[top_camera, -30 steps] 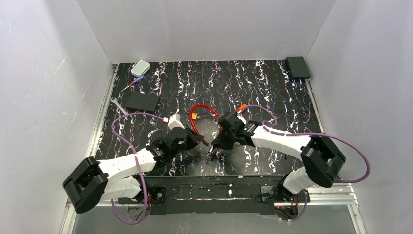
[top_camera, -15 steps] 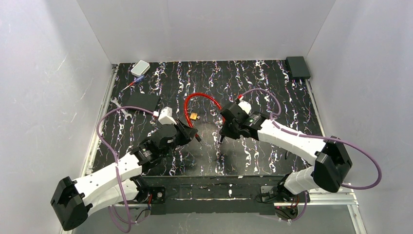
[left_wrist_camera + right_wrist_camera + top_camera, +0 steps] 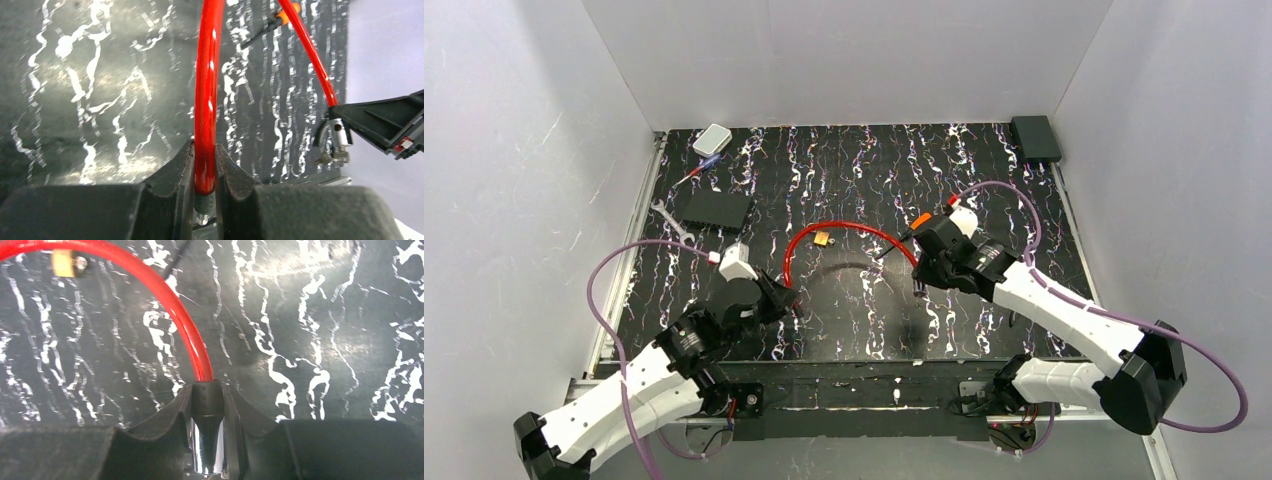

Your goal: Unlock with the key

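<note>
A screwdriver (image 3: pixel 919 221) lies on the table beside my right wrist, orange handle up, thin black shaft pointing left. The left wrist view has it at the top (image 3: pixel 280 17); only its shaft (image 3: pixel 176 259) shows in the right wrist view. A red cable (image 3: pixel 839 231) arcs between both grippers. My left gripper (image 3: pixel 786 297) (image 3: pixel 204 147) is shut on the cable's pin end (image 3: pixel 207 100). My right gripper (image 3: pixel 917 268) (image 3: pixel 207 390) is shut on the cable's black and chrome lock barrel (image 3: pixel 207 440). The two cable ends are apart. A small brass padlock (image 3: pixel 823 240) (image 3: pixel 65 262) lies under the arc.
A silver wrench (image 3: pixel 667 218), a black block (image 3: pixel 714 207), a screwdriver (image 3: pixel 696 170) and a white box (image 3: pixel 712 139) sit at the back left. A black box (image 3: pixel 1035 137) stands in the back right corner. White walls close in three sides.
The grippers have drawn apart, left toward the near left, right toward the right. The red cable has spread from a tight loop into a wide arc. The orange screwdriver has stayed put.
</note>
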Action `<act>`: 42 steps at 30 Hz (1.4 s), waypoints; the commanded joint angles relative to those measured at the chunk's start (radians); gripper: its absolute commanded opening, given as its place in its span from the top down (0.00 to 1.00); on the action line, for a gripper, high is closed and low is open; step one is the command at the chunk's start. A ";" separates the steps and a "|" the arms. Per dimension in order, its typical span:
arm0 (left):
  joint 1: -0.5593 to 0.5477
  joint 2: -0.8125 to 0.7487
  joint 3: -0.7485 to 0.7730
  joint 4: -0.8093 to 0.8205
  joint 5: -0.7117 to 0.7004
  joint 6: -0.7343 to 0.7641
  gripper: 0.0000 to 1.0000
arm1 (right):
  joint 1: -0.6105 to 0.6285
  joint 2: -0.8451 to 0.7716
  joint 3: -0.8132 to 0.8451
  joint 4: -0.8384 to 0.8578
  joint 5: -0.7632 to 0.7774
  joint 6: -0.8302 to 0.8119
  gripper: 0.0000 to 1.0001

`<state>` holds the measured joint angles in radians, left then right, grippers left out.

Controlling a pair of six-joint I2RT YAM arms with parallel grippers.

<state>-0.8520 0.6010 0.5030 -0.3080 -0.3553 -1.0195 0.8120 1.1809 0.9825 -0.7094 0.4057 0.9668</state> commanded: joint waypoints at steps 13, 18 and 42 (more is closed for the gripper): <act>0.071 0.219 -0.138 -0.101 -0.034 -0.105 1.00 | -0.067 0.138 -0.233 0.132 -0.035 0.016 0.99; 0.171 0.384 -0.100 -0.013 0.078 -0.043 1.00 | -0.088 0.201 -0.222 0.172 -0.006 -0.002 0.99; 0.352 0.591 -0.058 0.127 0.250 0.104 0.97 | -0.189 0.260 -0.185 0.306 -0.061 -0.185 0.71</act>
<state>-0.5110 1.1957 0.4725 -0.1341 -0.0925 -0.9428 0.6323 1.4784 0.8112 -0.4335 0.3347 0.8116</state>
